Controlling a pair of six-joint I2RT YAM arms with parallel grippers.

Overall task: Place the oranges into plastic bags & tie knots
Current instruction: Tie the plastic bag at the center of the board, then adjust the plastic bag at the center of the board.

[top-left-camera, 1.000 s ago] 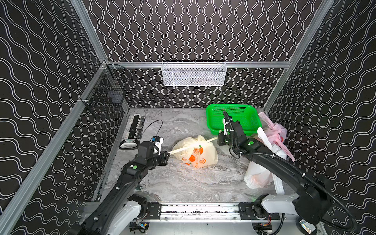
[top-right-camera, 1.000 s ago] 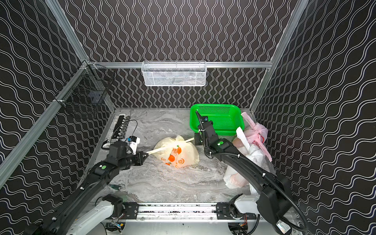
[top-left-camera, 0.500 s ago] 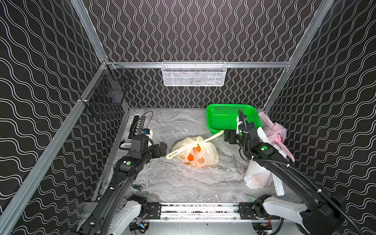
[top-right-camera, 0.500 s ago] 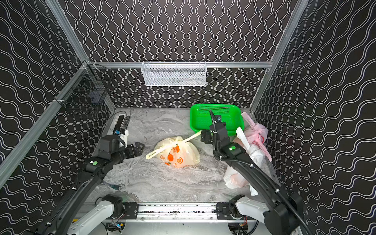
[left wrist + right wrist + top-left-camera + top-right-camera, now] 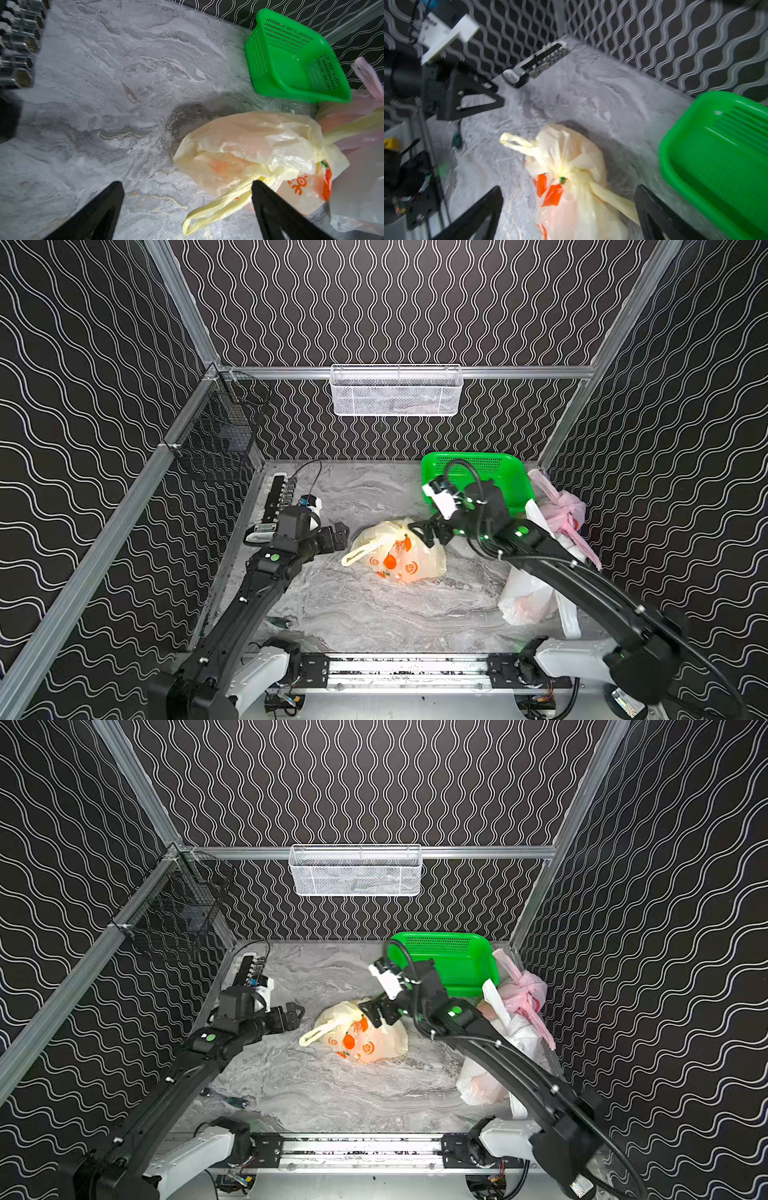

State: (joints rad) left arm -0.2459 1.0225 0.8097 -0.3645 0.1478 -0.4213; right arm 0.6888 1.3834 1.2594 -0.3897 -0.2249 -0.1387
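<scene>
- Pale yellow bag (image 5: 401, 556) (image 5: 368, 1038) lies on its side near the middle of the marbled grey worktop (image 5: 353, 614), between the two hands.
- Its neck is gathered into a knot (image 5: 566, 172) (image 5: 320, 153). Printed orange motifs face up in both top views.
- Orange patches (image 5: 220, 166) glow through the film in the left wrist view; cannot tell fruit from print.
- One handle loop (image 5: 360, 552) (image 5: 216, 209) (image 5: 512, 142) trails flat on the worktop toward the left arm.
- Left hand (image 5: 338, 536) (image 5: 294, 1017) (image 5: 186, 185): fingers spread wide, gripping nothing. It is well above the worktop, near the loop's end and apart from it in both top views. In the wrist view the loop lies between the fingers and is not pinched.
- Right hand (image 5: 422, 533) (image 5: 370, 1013) (image 5: 569, 188): fingers spread wide, gripping nothing. It sits over the bag's far upper edge. The second handle strip (image 5: 612, 201) runs up to one finger; cannot tell if they touch. The right wrist view is motion-blurred.
- Green perforated basket (image 5: 498, 472) (image 5: 461, 959) (image 5: 291, 62) (image 5: 716, 155) stands at the back right, just behind the right hand.
- Pink bag (image 5: 561, 510) (image 5: 525, 990), tied at the top, sits against the right wall beside the basket.
- White bag (image 5: 528, 597) (image 5: 482, 1085) sits nearer the front on the right, partly under the right arm, with a faint orange tint through the film.
- Rail of chrome sockets (image 5: 277, 497) (image 5: 245, 969) (image 5: 18, 43) lies along the left wall behind the left hand.
</scene>
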